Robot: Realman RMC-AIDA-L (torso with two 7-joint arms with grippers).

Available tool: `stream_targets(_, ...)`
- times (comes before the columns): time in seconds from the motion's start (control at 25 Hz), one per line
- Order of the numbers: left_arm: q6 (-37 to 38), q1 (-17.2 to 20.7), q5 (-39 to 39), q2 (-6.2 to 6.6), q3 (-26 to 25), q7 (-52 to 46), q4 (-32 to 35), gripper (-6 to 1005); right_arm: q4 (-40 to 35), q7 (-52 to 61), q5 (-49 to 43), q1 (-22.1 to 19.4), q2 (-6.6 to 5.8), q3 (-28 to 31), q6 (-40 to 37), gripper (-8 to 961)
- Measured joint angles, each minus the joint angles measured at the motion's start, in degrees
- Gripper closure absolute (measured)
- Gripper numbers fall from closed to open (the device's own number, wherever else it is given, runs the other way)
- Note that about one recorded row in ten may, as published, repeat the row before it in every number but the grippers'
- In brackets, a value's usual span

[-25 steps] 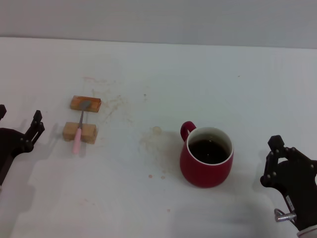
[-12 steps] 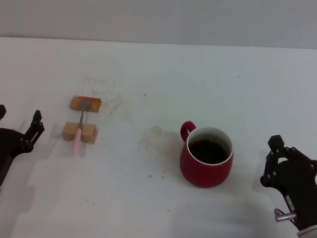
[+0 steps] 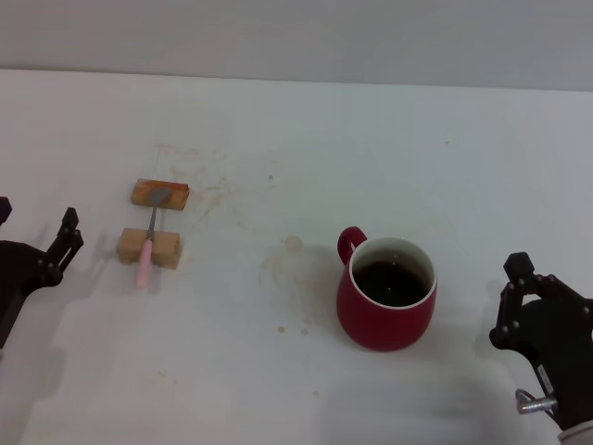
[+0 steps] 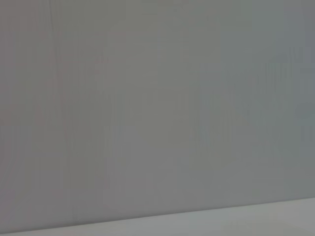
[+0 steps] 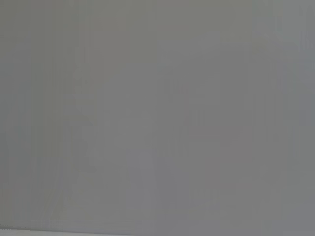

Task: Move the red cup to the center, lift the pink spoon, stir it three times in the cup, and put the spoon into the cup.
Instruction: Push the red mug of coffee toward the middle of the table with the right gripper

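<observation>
The red cup (image 3: 386,295) stands upright right of the table's middle, its handle toward the far left, with dark liquid inside. The pink spoon (image 3: 146,247) lies across two tan wooden blocks at the left, pink handle toward me, grey bowl end on the far block. My left gripper (image 3: 35,221) is open and empty at the left edge, left of the spoon. My right gripper (image 3: 542,297) sits at the lower right, right of the cup and apart from it. Both wrist views show a grey wall and a strip of white table at the bottom.
The far wooden block (image 3: 160,194) and the near wooden block (image 3: 149,247) hold the spoon up. The white table (image 3: 296,139) has faint brown stains (image 3: 293,244) between the blocks and the cup.
</observation>
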Motion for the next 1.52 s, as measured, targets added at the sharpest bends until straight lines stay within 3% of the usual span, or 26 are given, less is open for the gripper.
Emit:
stream_targets(0.64, -0.1, -1.0, 0.0, -0.03, 0.3, 0.0, 0.0, 155, -2.2, 3.2, 0.0, -2.2, -0.02, 2.9, -4.5, 952)
stream_targets(1.52, -0.6, -1.5, 0.0, 0.18, 0.4, -0.2, 0.0, 155, -2.7, 2.5, 0.0, -3.0, 0.00, 4.2, -4.5, 952)
